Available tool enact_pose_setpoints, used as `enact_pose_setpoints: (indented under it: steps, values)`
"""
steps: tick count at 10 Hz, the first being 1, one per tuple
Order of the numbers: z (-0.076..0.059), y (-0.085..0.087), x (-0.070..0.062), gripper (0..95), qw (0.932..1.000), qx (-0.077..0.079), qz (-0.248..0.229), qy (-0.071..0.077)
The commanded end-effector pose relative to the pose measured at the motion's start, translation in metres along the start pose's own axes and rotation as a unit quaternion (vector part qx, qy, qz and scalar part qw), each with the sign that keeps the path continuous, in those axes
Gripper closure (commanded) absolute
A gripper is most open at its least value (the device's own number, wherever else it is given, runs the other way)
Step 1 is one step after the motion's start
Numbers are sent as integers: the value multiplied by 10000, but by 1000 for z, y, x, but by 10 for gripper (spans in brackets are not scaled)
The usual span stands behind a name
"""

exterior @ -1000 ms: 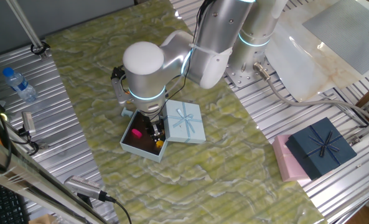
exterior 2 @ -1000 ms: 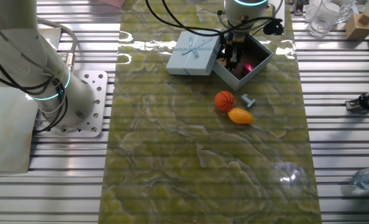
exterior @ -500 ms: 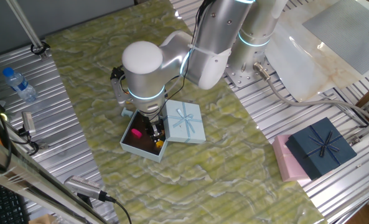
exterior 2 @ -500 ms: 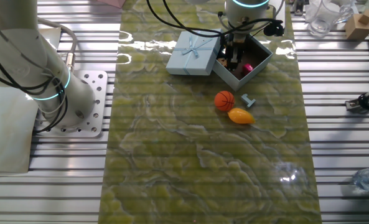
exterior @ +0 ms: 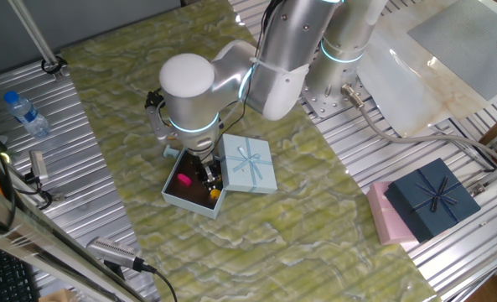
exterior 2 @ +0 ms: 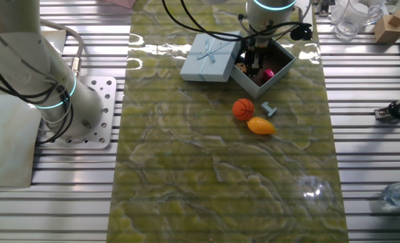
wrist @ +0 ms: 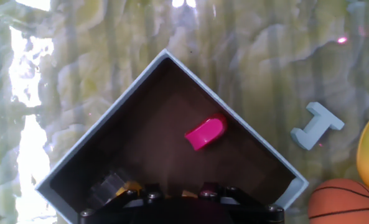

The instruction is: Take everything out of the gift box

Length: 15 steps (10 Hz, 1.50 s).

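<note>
Down inside the open gift box (exterior: pixel 189 195) on the green surface (exterior: pixel 315 226): the gripper (exterior: pixel 209 180), near the wall next to the lid (exterior: pixel 250 164), magenta piece (wrist: pixel 205 132) lying apart from it on the dark floor. The jaws stand partly open; cannot tell whether anything is held. Out on the surface already: basketball (exterior 2: pixel 243 109), mango-like fruit (exterior 2: pixel 261 125), pale-blue piece (exterior 2: pixel 270 109).

gripper stayed in place — toys unmoved
</note>
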State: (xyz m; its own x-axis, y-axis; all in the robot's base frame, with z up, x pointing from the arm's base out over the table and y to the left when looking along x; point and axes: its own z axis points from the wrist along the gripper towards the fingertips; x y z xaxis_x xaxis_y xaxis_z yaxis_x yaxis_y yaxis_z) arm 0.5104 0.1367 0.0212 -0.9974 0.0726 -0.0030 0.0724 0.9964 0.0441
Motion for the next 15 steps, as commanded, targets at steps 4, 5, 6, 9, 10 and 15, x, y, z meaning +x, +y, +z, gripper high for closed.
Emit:
enact_pose_setpoints:
  steps: [4,5,6,9,10,15]
  values:
    - [-1,0,1,570,9999,-31,-116,23]
    - [-1,0,1,570,9999,-31,-137,53]
    - [-1,0,1,570,9999,-32,-138,53]
    - [-1,0,1,570,9997,-59,-219,108]
    - [-1,0,1,570,9994,-58,-304,150]
    - [-1,0,1,570,9971,-48,-652,397]
